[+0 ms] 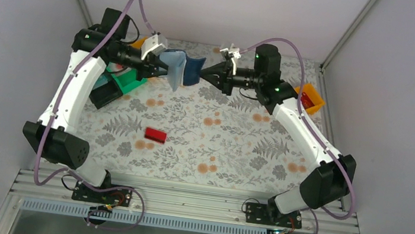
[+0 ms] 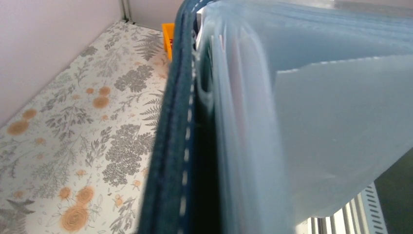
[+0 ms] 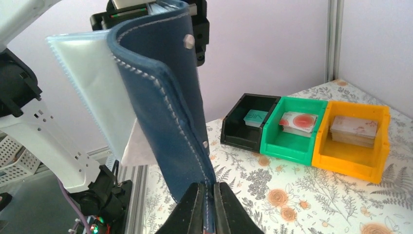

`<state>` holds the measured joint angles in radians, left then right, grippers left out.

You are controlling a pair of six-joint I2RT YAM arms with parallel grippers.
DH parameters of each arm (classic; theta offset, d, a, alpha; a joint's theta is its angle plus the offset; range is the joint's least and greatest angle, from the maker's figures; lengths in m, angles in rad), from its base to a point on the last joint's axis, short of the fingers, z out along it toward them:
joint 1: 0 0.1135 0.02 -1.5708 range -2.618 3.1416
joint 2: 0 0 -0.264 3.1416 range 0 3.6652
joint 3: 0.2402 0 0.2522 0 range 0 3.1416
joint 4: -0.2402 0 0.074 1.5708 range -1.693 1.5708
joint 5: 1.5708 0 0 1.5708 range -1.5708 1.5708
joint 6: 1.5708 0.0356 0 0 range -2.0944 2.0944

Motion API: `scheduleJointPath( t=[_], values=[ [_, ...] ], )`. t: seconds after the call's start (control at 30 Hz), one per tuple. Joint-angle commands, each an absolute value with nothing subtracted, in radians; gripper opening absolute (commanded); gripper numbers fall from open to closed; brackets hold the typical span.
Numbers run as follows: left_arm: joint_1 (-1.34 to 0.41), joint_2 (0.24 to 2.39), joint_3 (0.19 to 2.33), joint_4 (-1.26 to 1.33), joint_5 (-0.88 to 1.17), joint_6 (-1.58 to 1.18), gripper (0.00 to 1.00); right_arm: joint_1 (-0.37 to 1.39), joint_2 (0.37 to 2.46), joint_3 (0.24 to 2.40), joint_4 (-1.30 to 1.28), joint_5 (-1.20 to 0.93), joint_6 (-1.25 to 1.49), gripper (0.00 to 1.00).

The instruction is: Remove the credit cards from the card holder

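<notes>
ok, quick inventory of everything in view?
card holder: 1, navy with clear sleeves, held up between both tools
black bin: 1, black, left side of table, pale card inside
green bin: 1, green, beside black bin, red-blotched card inside
orange bin: 1, orange, beside green bin, card stack inside
second orange bin: 1, orange, far-right table edge
red flat piece: 1, red, mid-table
table: 1, floral top
left tool: 1, black, shut on card holder
right tool: 1, black, shut on card holder
</notes>
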<state>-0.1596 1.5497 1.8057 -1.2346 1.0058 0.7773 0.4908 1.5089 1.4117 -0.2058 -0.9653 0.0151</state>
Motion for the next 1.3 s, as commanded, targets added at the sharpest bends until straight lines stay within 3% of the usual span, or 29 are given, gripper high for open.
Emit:
scheduleJointPath(
  t=[0.0,0.3,0.47,0.77,0.87,0.93,0.97,1.1,1.27],
  values=[
    [-0.161,1.572,1.748,-1.141,1.045,0.628,0.02,0.504,1.487,1.433,-0.196,-0.929,0.053,0.16],
    [-0.144,1.590,1.634,-0.986,0.853,0.547,0.02,0.503,1.496,1.433,-0.278,-0.684,0.098,0.35],
    [-0.136,1.570,1.563,-0.944,0.706,0.562,0.02,0.506,1.488,1.424,-0.322,-0.595,0.110,0.39],
    [-0.102,1.577,1.497,-0.970,0.622,0.601,0.02,0.551,1.503,1.428,-0.383,-0.517,0.111,0.45],
    [-0.100,1.543,1.471,-0.965,0.635,0.639,0.02,0.562,1.500,1.403,-0.357,-0.544,0.111,0.61],
    [-0.100,1.514,1.460,-0.980,0.697,0.686,0.02,0.576,1.508,1.392,-0.337,-0.596,0.097,0.90],
    [-0.101,1.509,1.464,-1.010,0.731,0.711,0.02,0.591,1.516,1.399,-0.337,-0.612,0.080,0.98],
    [-0.100,1.497,1.473,-1.103,0.849,0.810,0.02,0.635,1.539,1.421,-0.320,-0.662,0.007,0.99],
    [-0.101,1.488,1.481,-1.168,0.973,0.876,0.03,0.650,1.612,1.468,-0.332,-0.557,0.028,0.99]
  ],
)
